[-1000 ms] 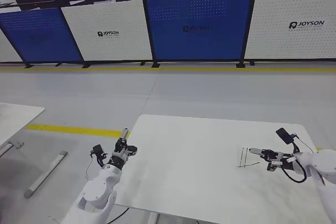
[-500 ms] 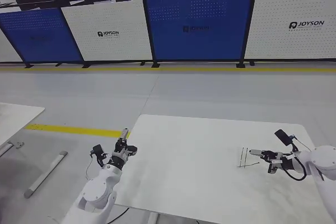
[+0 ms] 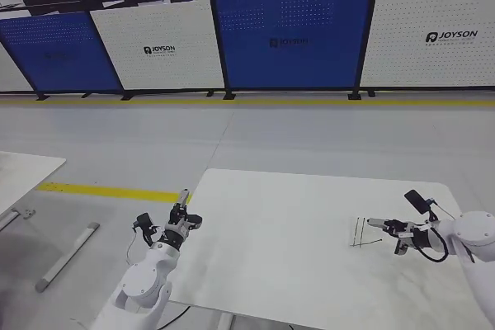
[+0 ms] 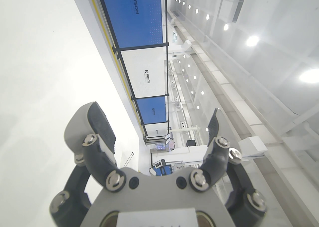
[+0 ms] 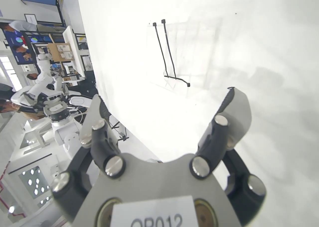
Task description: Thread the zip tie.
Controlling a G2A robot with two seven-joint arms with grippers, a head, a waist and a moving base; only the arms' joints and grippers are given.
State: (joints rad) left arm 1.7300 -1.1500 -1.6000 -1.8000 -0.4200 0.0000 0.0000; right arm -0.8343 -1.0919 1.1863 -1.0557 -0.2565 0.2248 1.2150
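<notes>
While both of my arms sit at opposite sides of the white table [image 3: 280,239], three black zip ties [image 5: 169,50] lie flat on its right-hand part, none of them in my grasp. Two lie side by side, nearly parallel, with their small square heads toward the table's far edge. The third tie [image 5: 177,79] lies crosswise over their near ends, its head turned toward my right gripper [image 5: 165,98].

That gripper sits just beside the ties, on their right, its fingers spread wide and pointed at them with nothing between the dark pads. Its tips hang well above the tabletop.

My left gripper [image 4: 156,116] is at the table's left edge, toward the far corner and well apart from the ties. It, too, is spread and empty, with bare ribbed pads (the two fingers frame the blue and white wall panels beyond the table rather than anything on it). From its wrist camera the two parallel ties show as thin dark lines far across the white surface.
</notes>
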